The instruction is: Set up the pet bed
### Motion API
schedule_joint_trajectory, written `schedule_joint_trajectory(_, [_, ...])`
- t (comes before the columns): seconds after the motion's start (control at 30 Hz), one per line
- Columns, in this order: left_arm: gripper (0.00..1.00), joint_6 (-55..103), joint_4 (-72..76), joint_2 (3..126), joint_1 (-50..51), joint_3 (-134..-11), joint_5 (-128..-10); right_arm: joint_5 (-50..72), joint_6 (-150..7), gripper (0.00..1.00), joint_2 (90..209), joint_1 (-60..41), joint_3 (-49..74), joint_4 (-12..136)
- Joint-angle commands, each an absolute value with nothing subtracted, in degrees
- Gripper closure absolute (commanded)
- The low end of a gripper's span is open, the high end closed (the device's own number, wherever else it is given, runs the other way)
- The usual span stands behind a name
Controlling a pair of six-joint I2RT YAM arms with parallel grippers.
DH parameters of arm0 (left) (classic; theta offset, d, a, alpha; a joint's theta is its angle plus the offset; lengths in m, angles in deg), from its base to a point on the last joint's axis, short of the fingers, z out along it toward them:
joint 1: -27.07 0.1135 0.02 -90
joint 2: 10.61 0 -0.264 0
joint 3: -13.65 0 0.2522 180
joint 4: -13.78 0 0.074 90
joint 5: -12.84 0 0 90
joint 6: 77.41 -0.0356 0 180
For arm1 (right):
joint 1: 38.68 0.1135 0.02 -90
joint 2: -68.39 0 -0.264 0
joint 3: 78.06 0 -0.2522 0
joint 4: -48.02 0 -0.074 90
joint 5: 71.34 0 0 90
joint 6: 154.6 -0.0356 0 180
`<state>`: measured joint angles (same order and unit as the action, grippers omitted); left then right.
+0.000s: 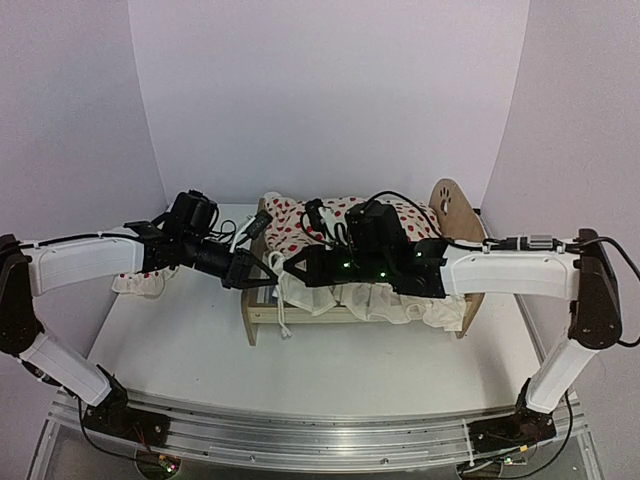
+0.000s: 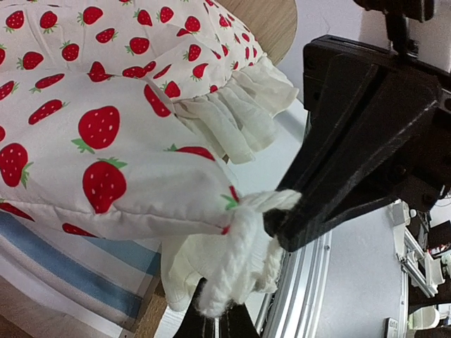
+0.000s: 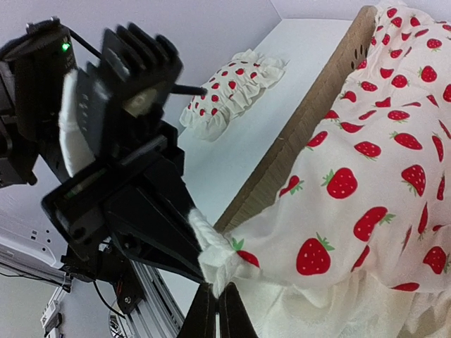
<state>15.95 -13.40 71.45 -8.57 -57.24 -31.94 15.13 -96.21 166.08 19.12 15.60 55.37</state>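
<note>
Left end effector (image 2: 246, 271) and right end effector (image 3: 217, 304) pinch the white cord at the blanket (image 3: 352, 183) corner; your pet bed (image 3: 303, 134) awaits spreading and pillow (image 3: 232, 88).

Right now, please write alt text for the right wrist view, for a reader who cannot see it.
Both black grippers, right gripper from below and left gripper from the left, pinch the white cord at one corner of a white ruffled strawberry-print blanket draped over a light-wood pet bed; a small matching pillow lies beyond on the white table.
</note>
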Motion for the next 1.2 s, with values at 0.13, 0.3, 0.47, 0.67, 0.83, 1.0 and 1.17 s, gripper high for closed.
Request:
schedule_joint_trajectory(0.13, [1.00, -14.5, -41.1, 68.4, -7.6, -68.5, -33.6, 18.2, -94.8, 1.00, 162.4, 17.9, 19.0, 57.8])
schedule_joint_trajectory(0.3, [1.00, -25.7, -55.0, 71.1, -6.6, -75.5, -35.5, 23.5, -91.3, 1.00, 161.8, 17.8, 17.3, 66.3])
schedule_joint_trajectory(0.47, [1.00, -28.4, -54.0, 72.7, -6.3, -81.2, -44.6, 24.1, -88.6, 1.00, 161.3, 17.8, 15.6, 69.9])
schedule_joint_trajectory(0.67, [1.00, -34.1, -52.7, 74.0, -6.4, -92.2, -49.5, 23.0, -88.6, 1.00, 161.6, 17.8, 15.0, 70.1])
schedule_joint_trajectory(0.83, [1.00, -42.7, -54.2, 74.3, -6.4, -95.1, -56.1, 25.4, -88.4, 1.00, 161.2, 17.8, 15.7, 71.2])
schedule_joint_trajectory(1.0, [1.00, -50.7, -48.0, 71.1, -6.8, -91.3, -61.9, 25.4, -87.0, 1.00, 161.4, 17.8, 14.7, 72.1])
schedule_joint_trajectory(1.17, [1.00, -53.4, -36.1, 68.2, -7.4, -88.1, -64.7, 23.6, -86.6, 1.00, 162.4, 17.8, 13.3, 72.3])
